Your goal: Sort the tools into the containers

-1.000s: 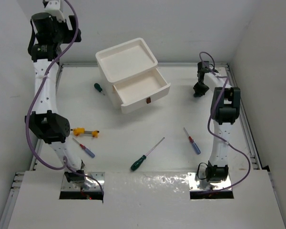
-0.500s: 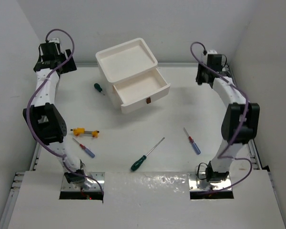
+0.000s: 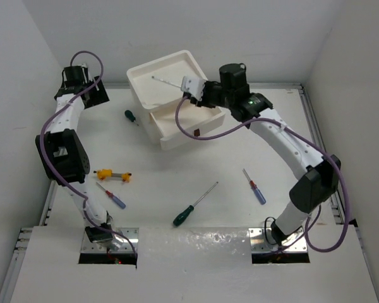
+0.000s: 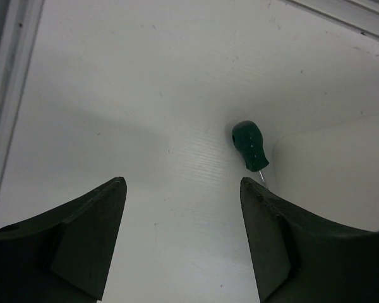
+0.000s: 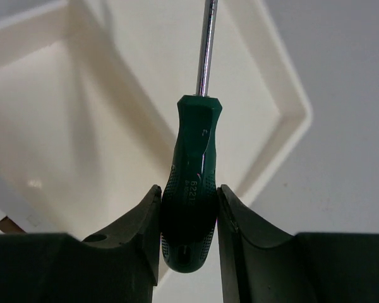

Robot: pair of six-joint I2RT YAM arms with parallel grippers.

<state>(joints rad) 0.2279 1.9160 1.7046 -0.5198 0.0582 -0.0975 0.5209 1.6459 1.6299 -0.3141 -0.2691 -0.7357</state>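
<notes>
My right gripper (image 5: 189,196) is shut on the handle of a dark-green screwdriver (image 5: 192,183), whose shaft points out over the rimmed top (image 5: 290,113) of the white drawer unit (image 3: 167,85). In the top view that gripper (image 3: 191,88) hangs above the unit, whose top drawer (image 3: 199,129) stands pulled out. My left gripper (image 4: 182,189) is open over bare table at the back left, with a stubby green screwdriver (image 4: 249,145) lying ahead of it beside the unit. The top view shows the left gripper (image 3: 95,93) to the left of that stubby tool (image 3: 131,116).
Other tools lie on the table: a yellow-orange one (image 3: 112,175), a blue one (image 3: 112,196) near the left arm, a long green one (image 3: 192,207) at the front centre, and a blue one (image 3: 254,186) on the right. White walls surround the table.
My right arm has swung from the back right to above the drawer unit, carrying the green screwdriver. The left gripper has come down toward the table and its jaws have narrowed a little.
</notes>
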